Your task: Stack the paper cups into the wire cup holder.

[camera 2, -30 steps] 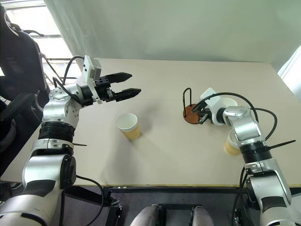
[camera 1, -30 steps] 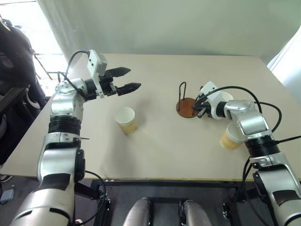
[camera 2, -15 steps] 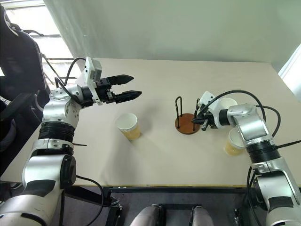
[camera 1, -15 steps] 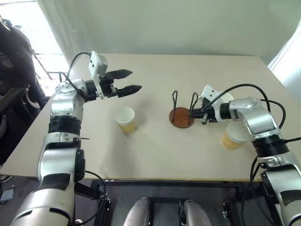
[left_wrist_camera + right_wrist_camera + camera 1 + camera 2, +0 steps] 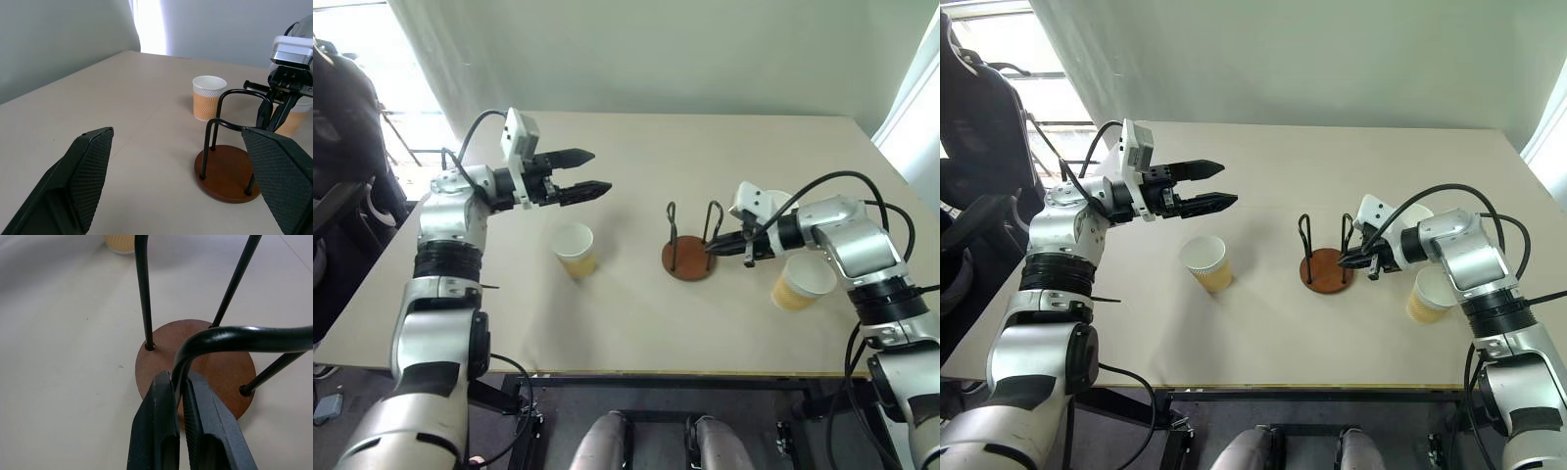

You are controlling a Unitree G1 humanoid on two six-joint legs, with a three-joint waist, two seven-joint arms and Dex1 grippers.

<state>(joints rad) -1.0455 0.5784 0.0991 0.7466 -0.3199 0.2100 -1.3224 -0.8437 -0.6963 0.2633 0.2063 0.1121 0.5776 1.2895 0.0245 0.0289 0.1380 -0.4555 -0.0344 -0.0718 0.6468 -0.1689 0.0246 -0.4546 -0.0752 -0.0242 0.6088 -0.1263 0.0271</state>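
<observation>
The wire cup holder [image 5: 689,258], a brown disc with two black wire loops, stands mid-table. My right gripper [image 5: 715,247] is shut on the upper part of one loop [image 5: 182,363], reaching in from the right. One paper cup [image 5: 575,249] stands upright left of the holder. A second paper cup [image 5: 800,282] stands under my right forearm, and a third cup's white rim [image 5: 785,201] peeks out behind that arm. My left gripper [image 5: 597,169] hovers open above the table, up and left of the left cup, pointing toward the holder [image 5: 225,174].
The tan table [image 5: 636,323] has its front edge close to me and a wall behind its far edge. A dark chair [image 5: 337,127] stands off the table's left side. Black cables loop over my right arm [image 5: 862,211].
My right gripper, shut on the loop, has pulled the holder left and toward me and turned it, so both loops now show side by side. The left gripper has barely moved.
</observation>
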